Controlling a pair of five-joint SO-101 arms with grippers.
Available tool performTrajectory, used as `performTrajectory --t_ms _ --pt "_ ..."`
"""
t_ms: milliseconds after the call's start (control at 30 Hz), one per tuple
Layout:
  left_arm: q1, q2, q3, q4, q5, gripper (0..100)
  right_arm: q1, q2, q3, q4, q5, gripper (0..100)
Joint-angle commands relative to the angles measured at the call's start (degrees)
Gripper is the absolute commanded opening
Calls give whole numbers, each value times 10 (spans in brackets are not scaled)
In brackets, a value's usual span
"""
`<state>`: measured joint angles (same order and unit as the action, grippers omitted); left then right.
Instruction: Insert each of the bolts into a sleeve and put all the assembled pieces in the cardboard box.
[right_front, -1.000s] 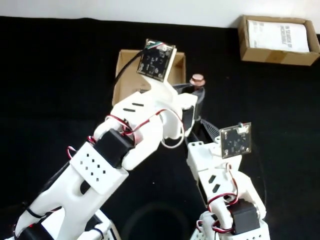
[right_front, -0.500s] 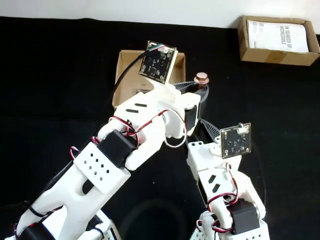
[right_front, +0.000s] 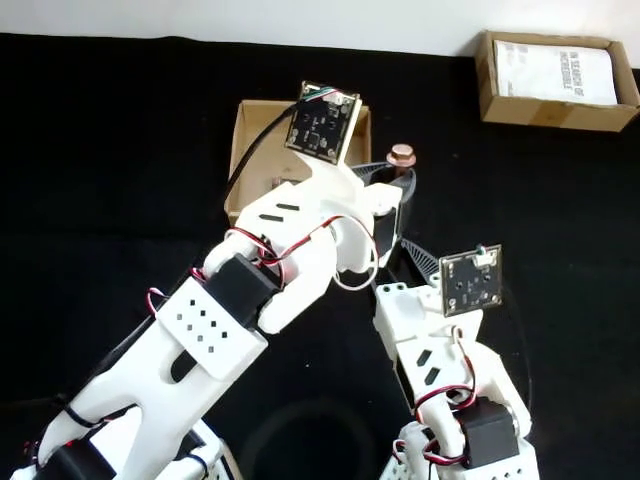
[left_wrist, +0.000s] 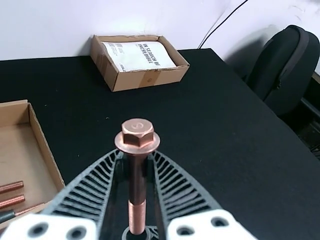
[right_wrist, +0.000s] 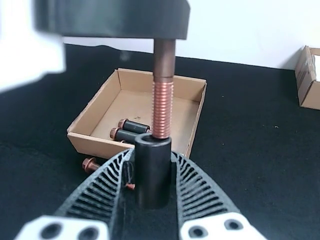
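My left gripper (left_wrist: 136, 156) is shut on a copper bolt (left_wrist: 136, 140), held upright with its hex head on top; the high view has that head (right_front: 401, 155) just right of the cardboard box (right_front: 252, 125). Directly below, my right gripper (right_wrist: 152, 152) is shut on a black sleeve (right_wrist: 151, 172), held upright. The bolt's threaded end (right_wrist: 162, 110) reaches down to the sleeve's top opening. Behind them the cardboard box (right_wrist: 95, 142) holds three assembled pieces (right_wrist: 131, 131).
A loose copper bolt (right_wrist: 92, 163) lies on the black table in front of the box. A second cardboard box (right_front: 555, 82) with a printed sheet stands at the far right. A black chair (left_wrist: 285, 65) stands beyond the table edge.
My left arm has shifted slightly to the right with the bolt in it. The right arm has kept still.
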<state>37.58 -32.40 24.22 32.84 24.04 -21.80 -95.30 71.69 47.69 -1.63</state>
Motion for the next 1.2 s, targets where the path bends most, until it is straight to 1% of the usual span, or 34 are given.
performTrajectory --t_ms 0,167,267,433,567,700,1000,1167 --pt "12 -6 1 -1 5 9 -3 -7 -3 -13 4 6" --pt "33 -6 15 47 66 9 -2 -7 -3 -13 4 6" --pt "42 -6 32 57 88 9 -1 -7 0 -26 4 6" --pt "44 -7 43 59 93 9 16 -7 18 -49 8 6" --pt "45 -7 38 59 93 9 30 -7 21 -49 41 6" --pt "45 -7 36 59 90 9 35 -7 22 -57 41 6" --pt "41 -7 -29 62 89 9 35 -7 51 -73 41 6" --pt "42 -7 -69 127 89 9 35 -7 54 -101 42 6"
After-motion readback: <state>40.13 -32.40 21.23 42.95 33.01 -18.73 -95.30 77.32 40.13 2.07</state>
